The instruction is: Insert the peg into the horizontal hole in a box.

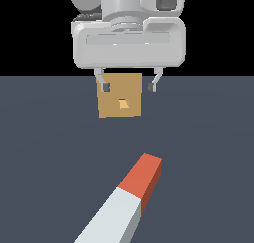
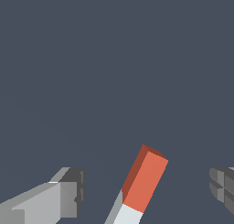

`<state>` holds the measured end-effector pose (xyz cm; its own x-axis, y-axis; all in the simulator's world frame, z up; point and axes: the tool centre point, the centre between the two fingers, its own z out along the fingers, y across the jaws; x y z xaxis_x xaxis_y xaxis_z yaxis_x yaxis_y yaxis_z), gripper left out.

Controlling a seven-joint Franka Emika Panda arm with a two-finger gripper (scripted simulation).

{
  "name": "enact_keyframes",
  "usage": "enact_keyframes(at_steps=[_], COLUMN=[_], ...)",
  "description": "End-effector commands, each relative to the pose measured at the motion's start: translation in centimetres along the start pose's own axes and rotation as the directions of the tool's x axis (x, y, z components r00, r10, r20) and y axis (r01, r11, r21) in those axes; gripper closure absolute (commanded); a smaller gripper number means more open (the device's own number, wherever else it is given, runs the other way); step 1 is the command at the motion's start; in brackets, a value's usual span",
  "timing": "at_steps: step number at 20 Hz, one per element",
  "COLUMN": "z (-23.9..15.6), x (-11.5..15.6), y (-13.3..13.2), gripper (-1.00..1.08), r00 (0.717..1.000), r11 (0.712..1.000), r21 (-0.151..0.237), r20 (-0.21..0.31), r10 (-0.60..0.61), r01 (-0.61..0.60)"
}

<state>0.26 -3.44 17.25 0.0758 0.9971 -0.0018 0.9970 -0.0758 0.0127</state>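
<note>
From the exterior view, the gripper (image 1: 128, 84) hangs up high with its two fingers spread wide and nothing between them. Right behind it sits the box (image 1: 119, 96), tan and square, with the hole (image 1: 123, 104) showing in the middle of its face, lighter inside. Down on the dark floor (image 1: 44, 138), well apart from the box and nearer the camera, lies the peg (image 1: 130, 197). Its orange-red end points roughly toward the box, and the pale grey length runs off the bottom edge of the frame.

Now the wrist view, looking straight down. The peg (image 2: 139, 186) lies flat on the floor (image 2: 114, 58), red end in clear sight, the pale part only just showing. One fingertip (image 2: 73, 191) stands on one side and the other at the far edge, well apart, so the jaws straddle plenty of room. The box is not in this picture.

How will it handle? It looks like a stiff, straight bar with flat faces, so I'd judge it neither soft nor fragile, and good for flat pads to clamp. Being long, it could swing if taken at the very tip. I'd take the pale part, across its narrow width, leaving the red end free to lead into the hole.
</note>
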Motion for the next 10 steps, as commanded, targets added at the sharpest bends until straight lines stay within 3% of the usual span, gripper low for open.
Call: enact_keyframes(at_steps=[1, 5, 10], z=[1.3, 4.3, 7.8], x=[-2.2, -7.3, -13.3], y=[0.2, 0.4, -0.3], gripper=[-0.92, -0.92, -0.92], r00=[0.998, 0.983, 0.942], r11=[0.998, 0.983, 0.942], r21=[0.002, 0.005, 0.009], r20=[0.002, 0.004, 0.006], r10=[0.056, 0.186, 0.337], r01=[-0.056, -0.186, -0.337])
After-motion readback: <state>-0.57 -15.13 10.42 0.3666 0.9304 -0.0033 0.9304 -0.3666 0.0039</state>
